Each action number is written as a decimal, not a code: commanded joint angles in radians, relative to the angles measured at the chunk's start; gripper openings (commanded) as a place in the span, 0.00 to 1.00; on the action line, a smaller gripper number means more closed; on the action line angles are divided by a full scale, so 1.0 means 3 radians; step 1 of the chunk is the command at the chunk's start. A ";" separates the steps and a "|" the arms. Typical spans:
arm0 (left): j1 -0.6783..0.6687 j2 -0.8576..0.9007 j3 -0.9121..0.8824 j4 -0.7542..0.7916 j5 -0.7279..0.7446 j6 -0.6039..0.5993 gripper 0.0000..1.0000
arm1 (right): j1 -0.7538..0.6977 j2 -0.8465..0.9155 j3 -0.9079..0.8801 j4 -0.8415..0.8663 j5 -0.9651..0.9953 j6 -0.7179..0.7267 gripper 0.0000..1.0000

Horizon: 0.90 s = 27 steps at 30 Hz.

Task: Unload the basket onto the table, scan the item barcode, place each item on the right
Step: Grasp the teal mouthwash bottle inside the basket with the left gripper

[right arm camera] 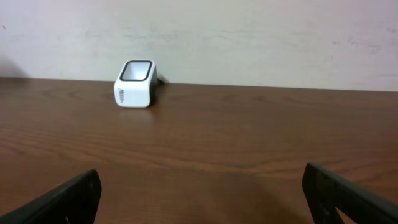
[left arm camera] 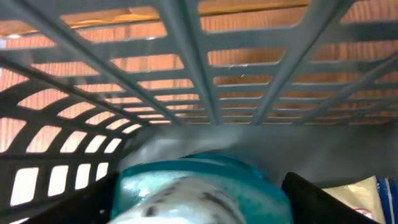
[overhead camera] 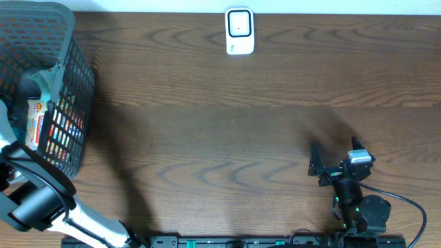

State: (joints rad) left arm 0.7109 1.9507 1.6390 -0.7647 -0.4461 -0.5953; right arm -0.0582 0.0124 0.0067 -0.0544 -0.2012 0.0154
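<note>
Here, the left claw [left arm camera: 200,202] stands apart inside the dark grey plastic lattice basket [left arm camera: 211,74], its black fingers [left arm camera: 323,199] flanking a rounded teal item [left arm camera: 186,180] with a pale mottled top. Well right of the basket, the right claw [right arm camera: 200,186] gapes wide above the brown wooden bench [right arm camera: 205,137]; the small white box-shaped scanner [right arm camera: 135,84] also stands right of the basket.

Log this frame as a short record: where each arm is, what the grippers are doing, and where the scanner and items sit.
left arm: reaching into the basket at the table's left end
left gripper: fingers either side of a teal item; whether it grips is unclear
right gripper: open, empty, well above the table, facing the scanner
scanner: standing at the table's far edge, near the middle
basket contents: colourful packet visible
task stage: no item presented to the scanner yet
</note>
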 commanded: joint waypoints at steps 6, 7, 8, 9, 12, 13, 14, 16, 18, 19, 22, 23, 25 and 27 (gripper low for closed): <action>0.0014 0.0031 0.0008 0.0004 -0.0034 0.0240 0.61 | 0.0000 -0.0006 -0.0004 -0.0011 0.0029 0.0045 0.99; 0.0014 0.0029 0.0008 -0.0001 -0.0034 0.0242 0.61 | 0.0000 -0.0006 -0.0004 -0.0011 0.0029 0.0045 0.99; 0.0014 0.0024 0.0008 -0.0004 -0.0034 0.0242 0.61 | 0.0000 -0.0006 -0.0004 -0.0010 0.0029 0.0045 0.99; 0.0014 0.0014 0.0009 -0.0010 -0.0034 0.0240 0.61 | 0.0000 -0.0006 -0.0004 -0.0010 0.0029 0.0045 0.99; 0.0014 -0.0065 0.0018 -0.0013 -0.0033 0.0239 0.61 | 0.0000 -0.0006 -0.0004 -0.0011 0.0029 0.0045 0.99; 0.0014 -0.0117 0.0027 -0.0013 -0.0033 0.0239 0.62 | 0.0000 -0.0006 -0.0004 -0.0010 0.0029 0.0045 0.99; 0.0014 -0.0172 0.0034 -0.0013 -0.0032 0.0240 0.62 | 0.0000 -0.0006 -0.0004 -0.0011 0.0029 0.0045 0.99; 0.0014 -0.0305 0.0055 -0.0013 -0.0032 0.0242 0.62 | 0.0000 -0.0006 -0.0004 -0.0010 0.0029 0.0045 0.99; 0.0013 -0.0468 0.0070 -0.0013 -0.0022 0.0242 0.62 | 0.0000 -0.0006 -0.0004 -0.0011 0.0029 0.0045 0.99; 0.0013 -0.0558 0.0080 -0.0014 -0.0014 0.0240 0.63 | 0.0000 -0.0006 -0.0004 -0.0011 0.0029 0.0045 0.99; 0.0014 -0.0879 0.0093 -0.0009 0.0169 0.0239 0.63 | 0.0000 -0.0006 -0.0004 -0.0011 0.0029 0.0045 0.99; 0.0013 -0.0991 0.0093 0.0003 0.0256 0.0238 0.63 | 0.0000 -0.0006 -0.0004 -0.0010 0.0029 0.0045 0.99; 0.0013 -0.1217 0.0094 0.0039 0.0473 0.0234 0.64 | 0.0000 -0.0006 -0.0004 -0.0011 0.0029 0.0045 0.99; 0.0013 -0.1447 0.0095 0.0099 0.0726 0.0223 0.65 | 0.0000 -0.0006 -0.0004 -0.0011 0.0029 0.0045 0.99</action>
State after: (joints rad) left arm 0.7109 1.6199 1.6386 -0.7551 -0.3267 -0.5365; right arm -0.0582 0.0124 0.0067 -0.0544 -0.2012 0.0154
